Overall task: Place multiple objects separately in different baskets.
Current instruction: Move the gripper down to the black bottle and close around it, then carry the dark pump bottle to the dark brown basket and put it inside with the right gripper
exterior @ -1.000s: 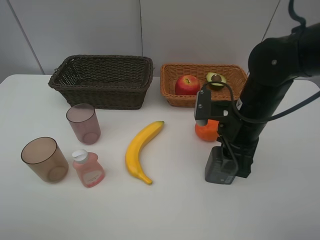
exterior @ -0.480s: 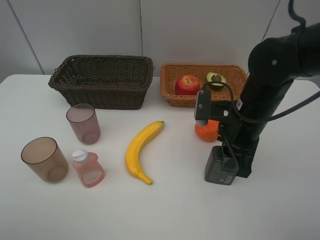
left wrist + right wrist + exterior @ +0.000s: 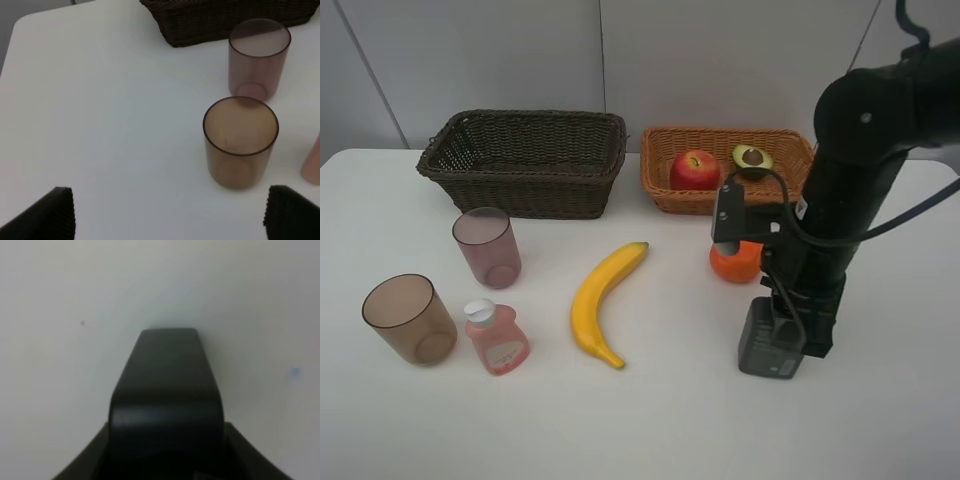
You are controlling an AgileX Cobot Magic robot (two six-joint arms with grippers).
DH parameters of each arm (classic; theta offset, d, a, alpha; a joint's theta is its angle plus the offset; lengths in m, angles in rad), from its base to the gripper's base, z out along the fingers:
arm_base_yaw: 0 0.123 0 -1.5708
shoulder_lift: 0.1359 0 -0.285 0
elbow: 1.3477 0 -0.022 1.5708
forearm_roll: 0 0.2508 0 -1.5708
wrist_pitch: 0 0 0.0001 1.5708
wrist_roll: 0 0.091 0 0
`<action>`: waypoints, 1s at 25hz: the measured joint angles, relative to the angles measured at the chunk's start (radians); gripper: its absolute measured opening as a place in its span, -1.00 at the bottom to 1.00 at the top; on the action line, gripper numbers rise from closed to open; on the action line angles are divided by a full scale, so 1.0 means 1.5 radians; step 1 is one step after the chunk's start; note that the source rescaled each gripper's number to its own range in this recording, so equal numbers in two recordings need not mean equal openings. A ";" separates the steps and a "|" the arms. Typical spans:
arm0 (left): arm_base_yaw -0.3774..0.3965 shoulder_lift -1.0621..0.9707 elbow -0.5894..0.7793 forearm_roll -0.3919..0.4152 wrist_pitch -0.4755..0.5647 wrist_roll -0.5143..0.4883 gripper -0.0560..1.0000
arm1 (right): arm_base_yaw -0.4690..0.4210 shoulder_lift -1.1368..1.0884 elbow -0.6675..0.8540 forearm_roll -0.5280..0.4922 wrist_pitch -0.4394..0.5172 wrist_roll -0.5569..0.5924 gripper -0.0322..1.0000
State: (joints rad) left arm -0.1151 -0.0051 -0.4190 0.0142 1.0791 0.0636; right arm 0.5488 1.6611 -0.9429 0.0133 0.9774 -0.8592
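Note:
A yellow banana lies mid-table. Beside my right arm an orange tangerine rests on the table, partly covered by it. The light orange-tan basket holds a red apple and a halved avocado. Left of it, the dark brown basket shows nothing inside. Two brownish-pink cups and a pink bottle stand at the left. My right gripper is shut on a dark grey box. My left gripper is open short of the nearer cup.
The right arm's dark lower end hangs low over the table in front of the tangerine. In the left wrist view the farther cup stands just before the dark basket's wall. A grey wall runs behind both baskets.
The right arm has shifted slightly right and toward the table's front edge, uncovering more of the avocado. The dark grey box has shifted with it; nothing else on the table has moved.

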 joint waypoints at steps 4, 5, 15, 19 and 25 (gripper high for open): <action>0.000 0.000 0.000 0.000 0.000 0.000 1.00 | 0.000 0.000 -0.043 0.000 0.047 0.000 -0.73; 0.000 0.000 0.000 0.000 0.000 0.000 1.00 | 0.000 0.000 -0.053 0.000 0.061 0.000 -0.73; 0.000 0.000 0.000 0.000 0.000 0.000 1.00 | 0.000 0.001 -0.200 -0.001 0.146 -0.035 -0.73; 0.000 0.000 0.000 0.000 0.000 0.000 1.00 | 0.000 0.001 -0.251 -0.001 0.150 -0.088 -0.73; 0.000 0.000 0.000 0.000 0.000 0.000 1.00 | 0.000 0.024 -0.356 0.007 0.149 -0.164 -0.73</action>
State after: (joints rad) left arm -0.1151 -0.0051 -0.4190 0.0142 1.0791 0.0636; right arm 0.5488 1.6978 -1.4769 0.0230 1.2012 -1.1053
